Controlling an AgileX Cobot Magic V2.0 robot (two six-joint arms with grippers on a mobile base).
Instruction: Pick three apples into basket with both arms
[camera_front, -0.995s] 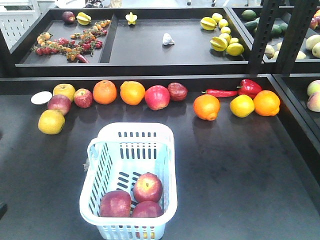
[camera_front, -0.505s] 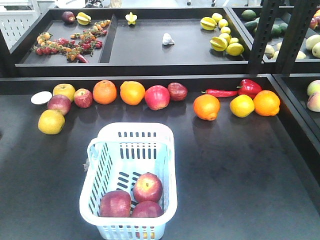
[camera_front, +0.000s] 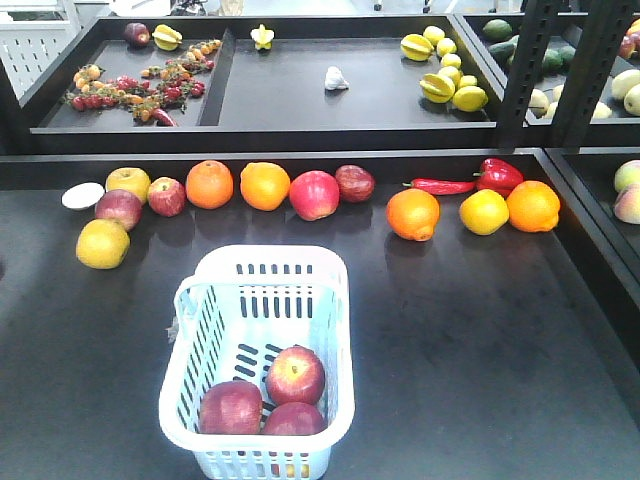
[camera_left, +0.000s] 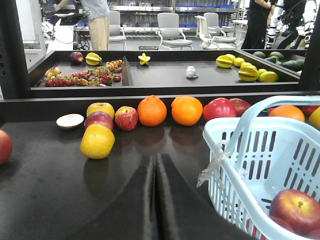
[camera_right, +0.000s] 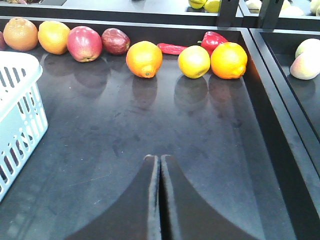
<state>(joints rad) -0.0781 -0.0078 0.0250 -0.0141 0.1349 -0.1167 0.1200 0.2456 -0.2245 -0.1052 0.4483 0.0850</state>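
The pale blue-white basket (camera_front: 262, 262) stands on the dark table, near the front and left of centre. Three red apples lie together in its near end: one (camera_front: 295, 374) on top, one (camera_front: 231, 407) at the left, one (camera_front: 293, 418) at the right. In the left wrist view the basket (camera_left: 235, 150) is at the right, with an apple (camera_left: 296, 210) inside. My left gripper (camera_left: 155, 162) is shut and holds nothing, low over the table left of the basket. My right gripper (camera_right: 160, 159) is shut and holds nothing, to the right of the basket (camera_right: 20, 100). Neither arm shows in the front view.
A row of fruit lines the table's back edge: apples (camera_front: 314, 194), oranges (camera_front: 264, 185), a yellow fruit (camera_front: 102, 243), a lemon-like fruit (camera_front: 484, 211), red peppers (camera_front: 497, 176) and a white dish (camera_front: 83, 195). Raised black trays (camera_front: 300, 110) with more produce stand behind. A black ledge (camera_right: 280, 125) bounds the right side.
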